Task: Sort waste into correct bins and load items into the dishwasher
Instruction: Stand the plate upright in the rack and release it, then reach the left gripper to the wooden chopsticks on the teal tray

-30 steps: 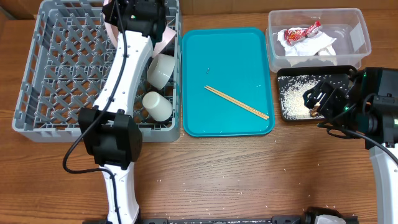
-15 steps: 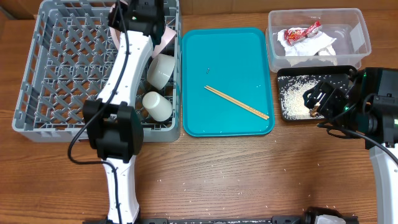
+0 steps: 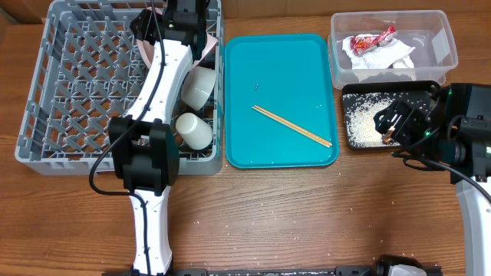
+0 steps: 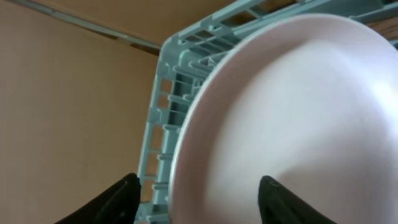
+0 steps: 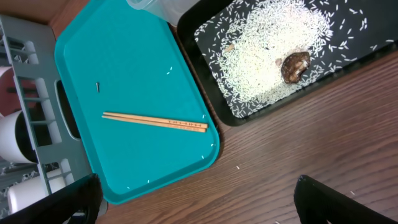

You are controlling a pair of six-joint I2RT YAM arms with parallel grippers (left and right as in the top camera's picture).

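My left gripper [image 3: 178, 17] is at the far edge of the grey dish rack [image 3: 69, 92]. Its jaws stand open astride the rim of the pale pink plate [image 4: 298, 112], which stands on edge in the rack. A white bowl [image 3: 198, 86] and a cup [image 3: 193, 130] lie in the rack nearer me. The chopsticks [image 3: 291, 125] lie on the teal tray [image 3: 284, 69]. My right gripper [image 5: 199, 205] hangs wide open and empty over the black tray. The black tray [image 5: 373, 50] holds rice [image 5: 261, 56] and a brown scrap [image 5: 294, 65].
The clear tub [image 3: 441, 46] at the back right holds the red-and-white wrapper [image 3: 376, 38] and the crumpled napkin [image 3: 387, 57]. Stray rice grains dot the wooden table in front of the teal tray. My left arm stretches over the rack's right side.
My left arm has swung slightly to the right and lower over the rack. The right arm has not moved.
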